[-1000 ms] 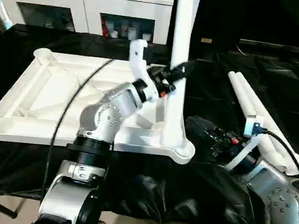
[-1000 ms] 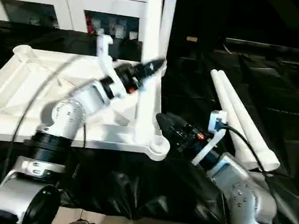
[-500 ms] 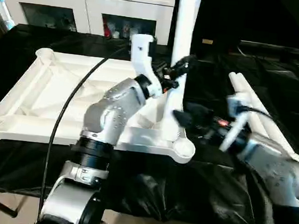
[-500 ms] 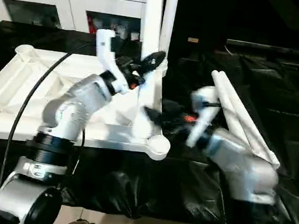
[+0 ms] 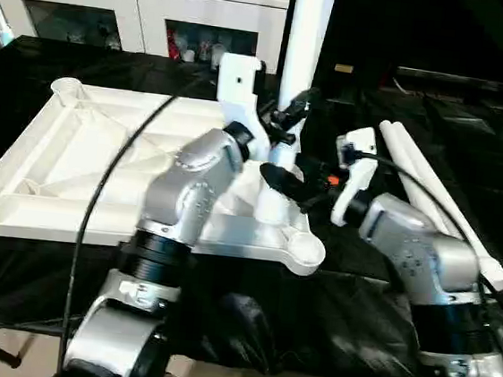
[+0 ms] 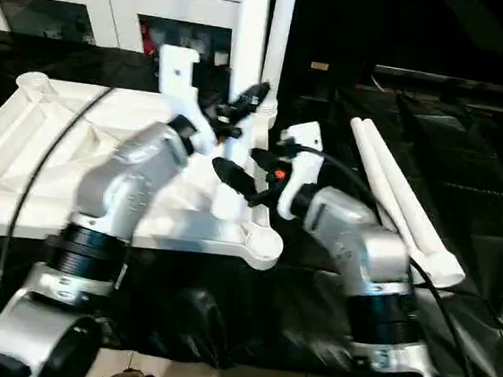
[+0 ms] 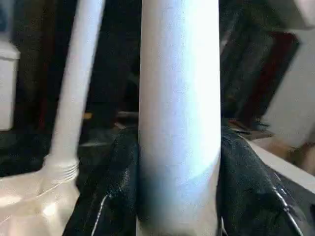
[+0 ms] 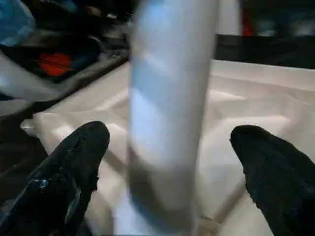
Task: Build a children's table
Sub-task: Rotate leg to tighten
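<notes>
Tabletop, ribbed white plastic, lies underside-up on black cloth. I see my left gripper clamped on a smooth upright tubular leg; right gripper spread around it.

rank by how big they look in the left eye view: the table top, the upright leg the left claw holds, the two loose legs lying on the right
1. Table top, largest by far.
2. Upright leg in the left claw: it runs off the picture's top, so what shows is only part.
3. Two loose legs: together they look about as big as the upright leg; I won't rank those.
</notes>
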